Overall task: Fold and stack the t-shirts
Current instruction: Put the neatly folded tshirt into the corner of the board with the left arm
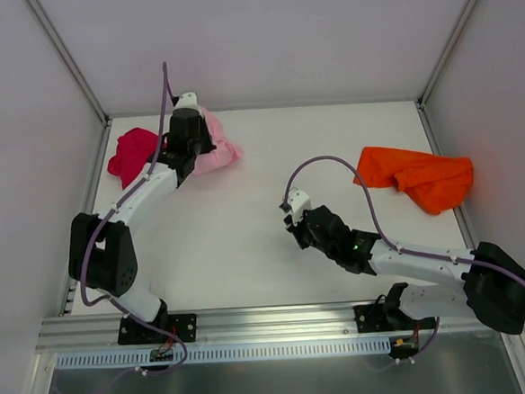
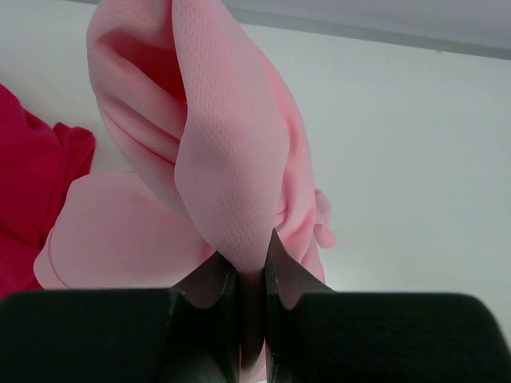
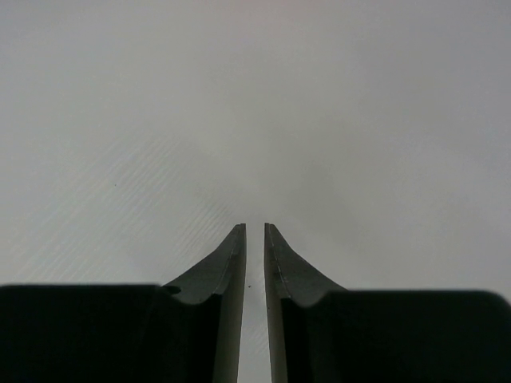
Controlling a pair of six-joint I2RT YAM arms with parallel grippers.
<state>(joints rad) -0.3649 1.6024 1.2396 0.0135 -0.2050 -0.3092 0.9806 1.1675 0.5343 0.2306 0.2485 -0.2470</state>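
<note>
Left gripper [image 2: 254,239]: closed tight on a raised fold of the pink shirt [image 2: 231,144]; the cloth is seen pinched between the jaws.
Pink shirt: bunched, not spread; it is found at the far left of the table [image 1: 248,252], under the left gripper.
Red shirt [image 2: 32,183]: crumpled just beside the pink shirt, on its left, and apparently touching it.
Right gripper [image 3: 255,230]: jaws drawn almost together with only a thin slit between them; nothing is held. It is poised over bare table near the middle, well apart from every shirt.
Orange shirt [image 1: 419,177]: crumpled at the far right, untouched.
Step in hand: judged to be the picking-out of the first shirt; nothing is folded or stacked yet.
Next move: the pink shirt should be drawn clear of the red shirt toward the open middle and laid flat. A second grip by the right gripper, opened first, is probably required to spread it.
</note>
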